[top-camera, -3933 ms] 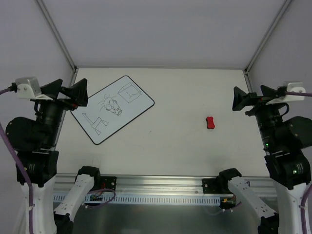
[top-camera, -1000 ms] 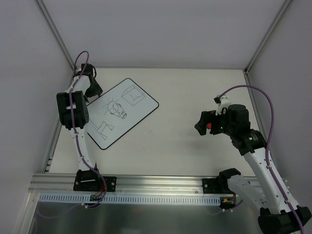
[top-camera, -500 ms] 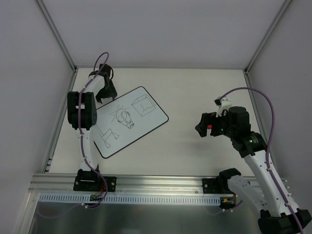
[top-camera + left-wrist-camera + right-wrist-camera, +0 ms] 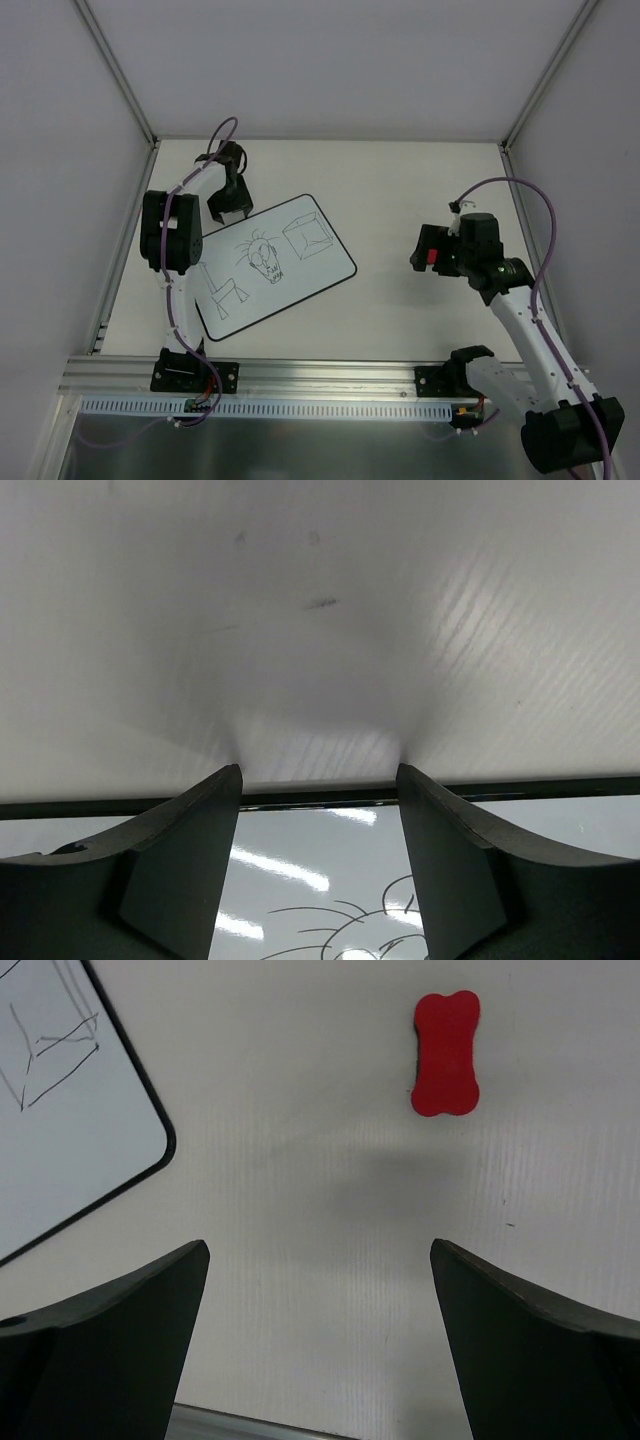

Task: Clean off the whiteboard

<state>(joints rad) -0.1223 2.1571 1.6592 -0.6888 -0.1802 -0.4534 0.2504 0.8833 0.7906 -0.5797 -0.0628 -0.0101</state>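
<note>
**On the left half of the table: a sketched whiteboard lying askew, both grippers open and empty**

The whiteboard (image 4: 300,270) lies flat on the table (image 4: 400,180), left of centre. Its long axis runs from near-left to far-right, at a shallow slant to the table's near edge. Black line drawings cover it: a cube at the far-right end, a spiky-haired face in the middle and a chair at the near-left end.

Its near-left corner sits well in from the table's left edge and not far from the metal rail (image 4: 320,375) along the front. Its right-hand rounded corner faces a broad stretch of bare table. More bare surface lies beyond its far long edge, up to the back wall.

The left gripper (image 4: 230,212) stands at that far long edge, towards the chair end. In the left wrist view its fingers (image 4: 190,840) are spread, with nothing between them. The board's black border runs straight across the gap. Whether the tips touch the board cannot be told.

Well to the right, across the bare stretch, the right gripper (image 4: 426,252) hangs over a red bone-shaped eraser (image 4: 446,1053). The right wrist view shows its jaws wide apart and empty. The eraser lies on the table ahead of them, clear of both fingers, and the whiteboard's cube corner shows at the upper left.
</note>
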